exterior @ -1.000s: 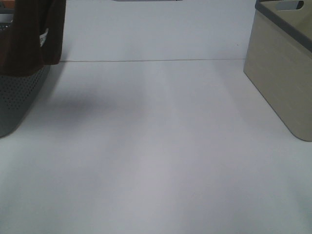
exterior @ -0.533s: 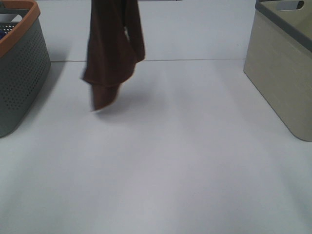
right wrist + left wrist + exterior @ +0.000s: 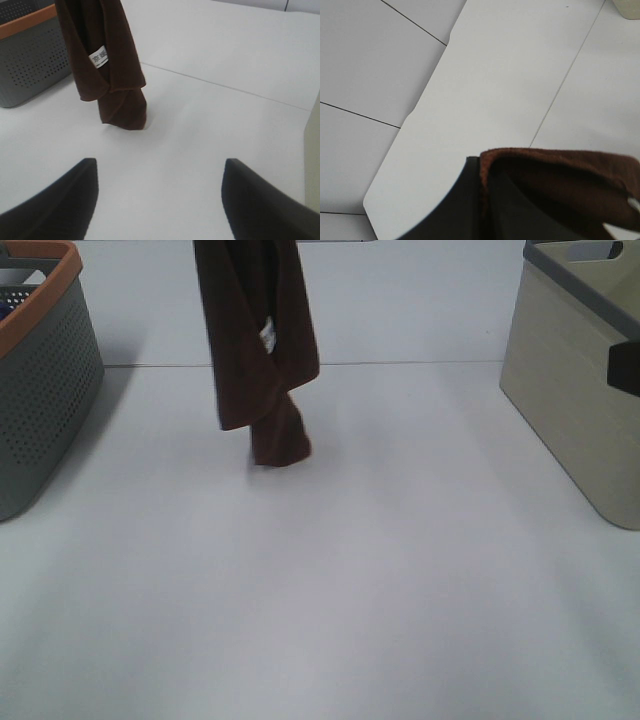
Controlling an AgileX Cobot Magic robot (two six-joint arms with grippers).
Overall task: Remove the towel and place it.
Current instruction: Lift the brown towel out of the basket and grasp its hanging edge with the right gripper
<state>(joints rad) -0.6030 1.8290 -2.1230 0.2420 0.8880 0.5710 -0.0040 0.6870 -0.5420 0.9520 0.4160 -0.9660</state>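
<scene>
The left fingers (image 3: 455, 212) are clenched on the towel (image 3: 255, 350), which hangs folded, its lower end seemingly touching the white tabletop (image 3: 350, 570). The right fingers (image 3: 55, 205) stand spread, grasping nothing. A grey basket (image 3: 40, 390) and a beige bin (image 3: 575, 390) sit at opposite sides.

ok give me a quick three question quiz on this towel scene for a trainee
1. True or false: the towel lies spread flat on the table.
2. What is the left gripper closed on? A the towel; B a bottle; C nothing.
3. Fill in: the right gripper is ___ and holds nothing.

Key: 1 false, the towel hangs down with only its lower end at the table; 2 A; 3 open.
</scene>
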